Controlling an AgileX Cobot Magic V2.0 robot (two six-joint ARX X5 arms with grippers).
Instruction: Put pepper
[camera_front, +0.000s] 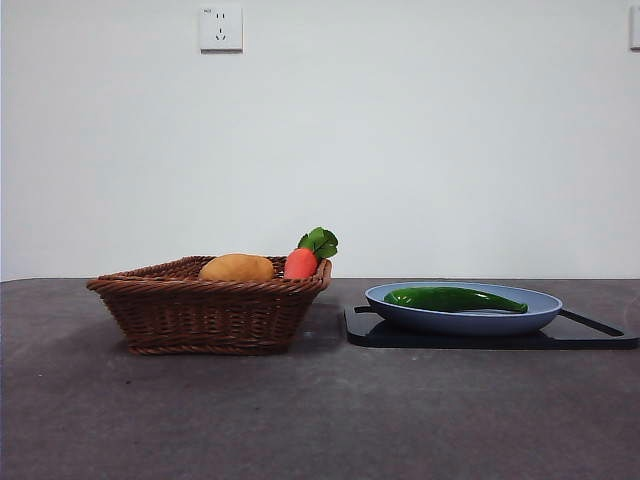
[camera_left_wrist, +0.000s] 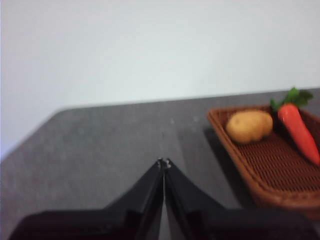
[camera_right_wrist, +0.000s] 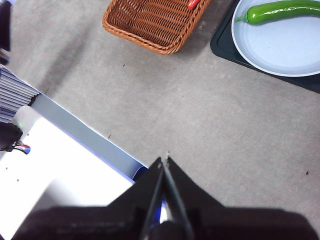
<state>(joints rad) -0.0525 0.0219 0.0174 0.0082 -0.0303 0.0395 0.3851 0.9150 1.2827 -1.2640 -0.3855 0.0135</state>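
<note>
The pepper (camera_front: 455, 298) lies lengthwise in a blue plate (camera_front: 540, 312) that sits on a black tray (camera_front: 600, 338), just beside the wicker basket (camera_front: 210, 310) on the grey table (camera_front: 300, 420). The basket holds a potato (camera_front: 237, 268) and a small red-orange vegetable with green leaves (camera_front: 302, 262), with bare weave left beside them. Only the right arm waits: the left gripper (camera_left_wrist: 163, 163) moves with its 2 jaws pressed together over bare table near the basket's outer side, and the right gripper (camera_right_wrist: 165, 161) is likewise closed and empty, high above the table's near edge and well apart from the plate. The pepper is already on the plate and both grippers are empty, so the task looks done.
</note>
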